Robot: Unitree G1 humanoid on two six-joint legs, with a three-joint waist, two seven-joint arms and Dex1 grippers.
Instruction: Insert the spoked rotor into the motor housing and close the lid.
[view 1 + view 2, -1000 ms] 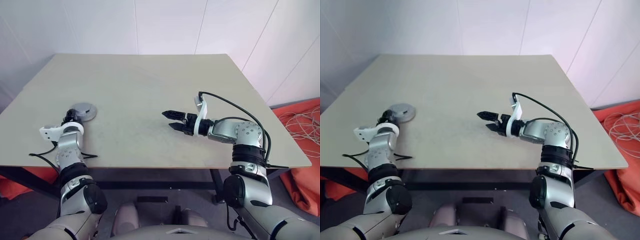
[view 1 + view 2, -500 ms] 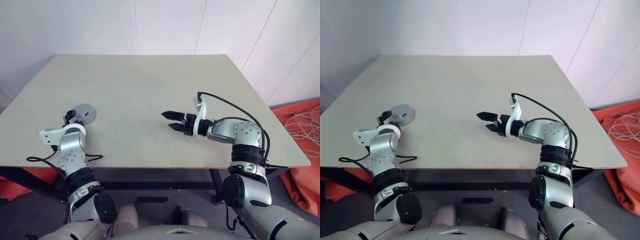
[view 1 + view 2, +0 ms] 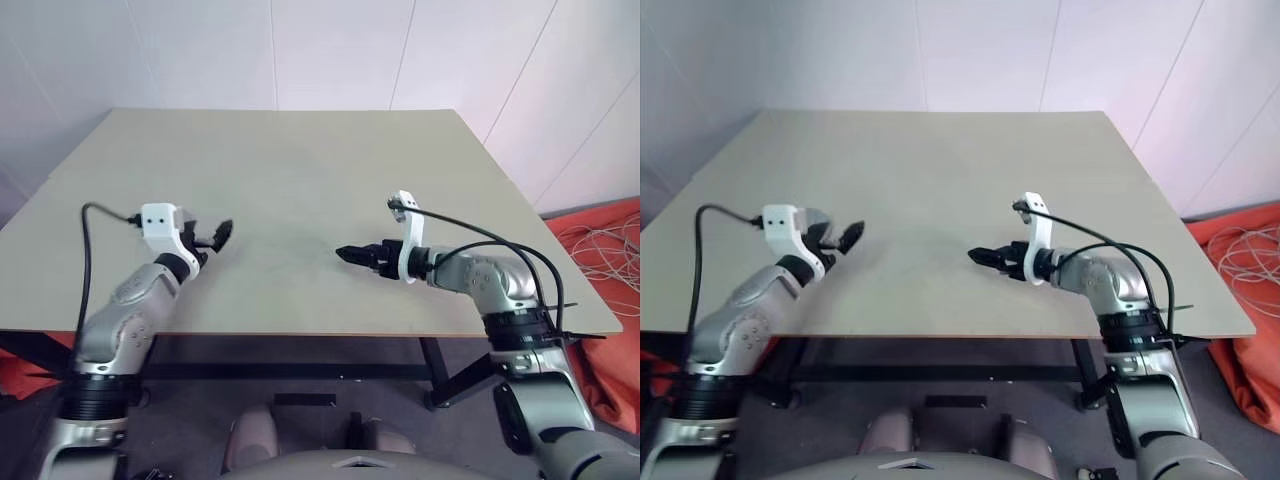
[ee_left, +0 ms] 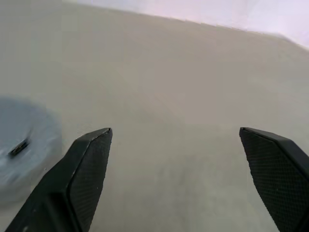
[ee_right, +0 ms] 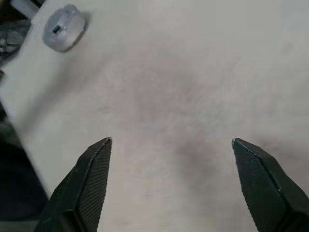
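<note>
1. Up and off comes the left gripper [image 3: 213, 238]! A second ago it sat low over the grey disc near the left front corner of the tabletop [image 3: 300, 150]; now it has lifted, rolled over and swung toward the middle. Its fingers [image 4: 87, 164] are spread wide with nothing between them.
2. Over by that left front corner, the motor housing [image 5: 63, 27] lies flat on the tabletop, clear of both grippers. The right wrist view shows it as one closed round grey puck. In the head views the left wrist's white camera mount covers that spot.
3. Across to the right gripper [image 3: 347, 254]: it hangs over the bare middle of the tabletop toward the front edge, well apart from the housing. It has drifted slightly right and rolled, and its fingers are wide open and empty too.
4. Progress call: no spoked rotor or separate lid lies loose anywhere, and the puck's top looks capped. My read is that the rotor is inside and the lid is on, so the job looks essentially finished. Whether the lid is fully seated, I cannot tell from here.
5. Writing check: nothing readable. A small dark mark sits on top of the puck, too small to make out.
</note>
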